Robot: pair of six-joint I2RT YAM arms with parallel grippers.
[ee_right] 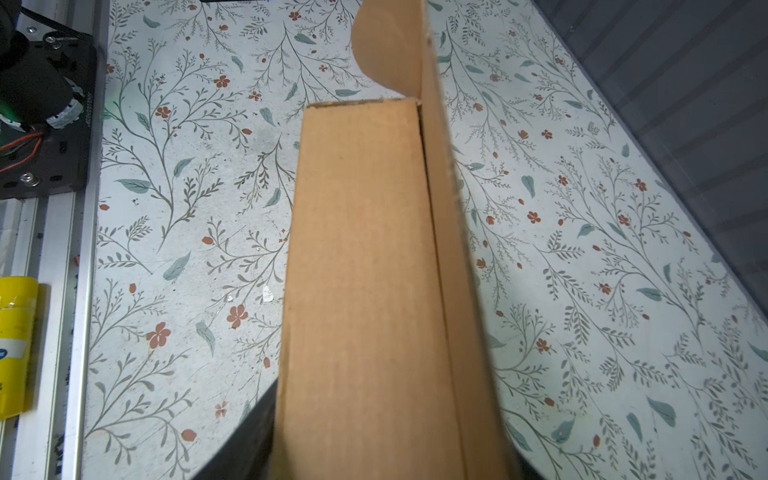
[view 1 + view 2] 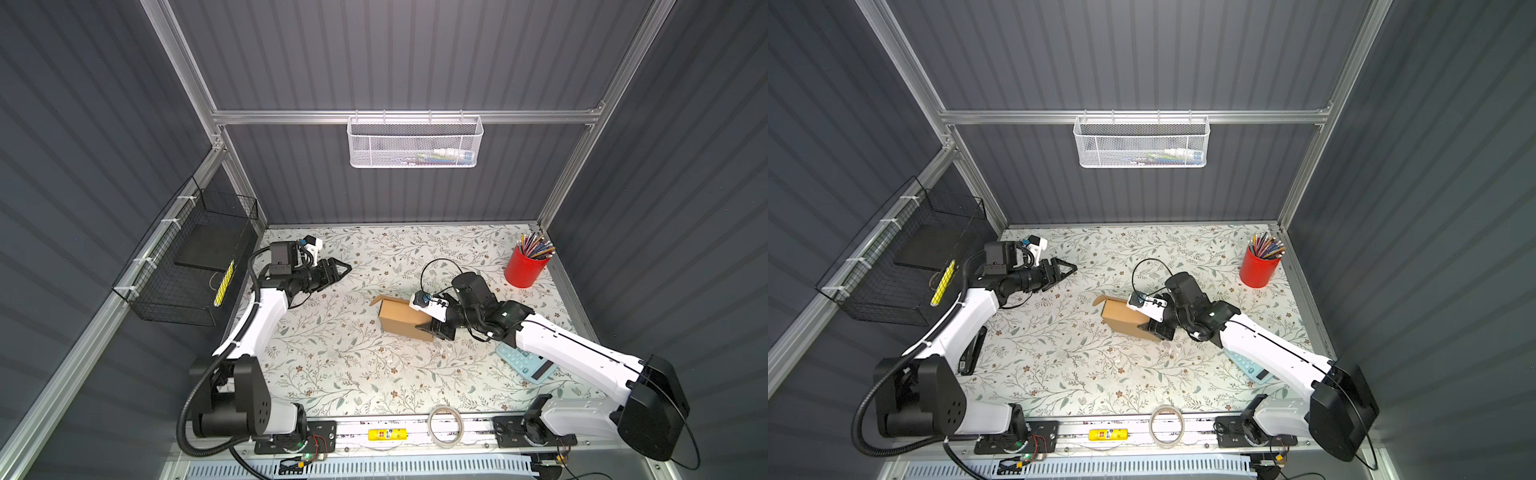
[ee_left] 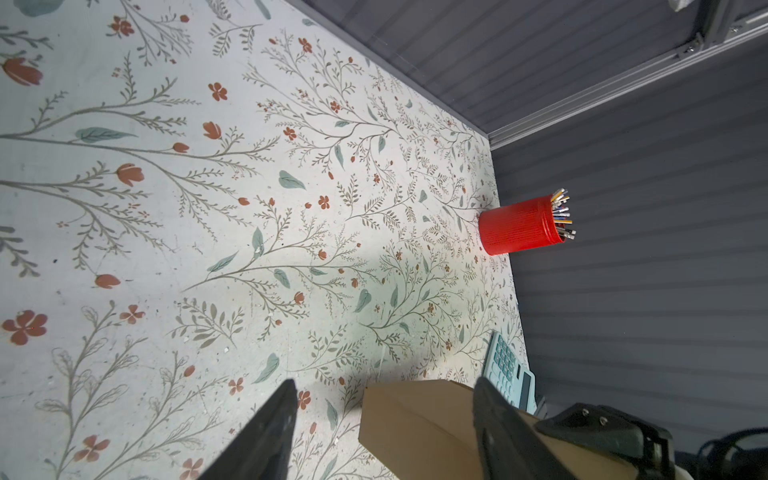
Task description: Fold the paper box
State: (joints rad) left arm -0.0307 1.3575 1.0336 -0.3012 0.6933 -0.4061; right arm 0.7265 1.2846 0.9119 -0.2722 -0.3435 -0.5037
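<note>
The paper box is a small brown cardboard box, folded up and held in the air above the middle of the floral table. A rounded tab sticks out at its far end. My right gripper is shut on the box's right end, and the box fills the space between its jaws. My left gripper hangs open and empty at the back left, well away from the box. In the left wrist view the box shows beyond the open left gripper.
A red cup of pencils stands at the back right. A light blue calculator lies under the right arm. A tape roll and a yellow tube sit on the front rail. A black wire basket hangs on the left wall.
</note>
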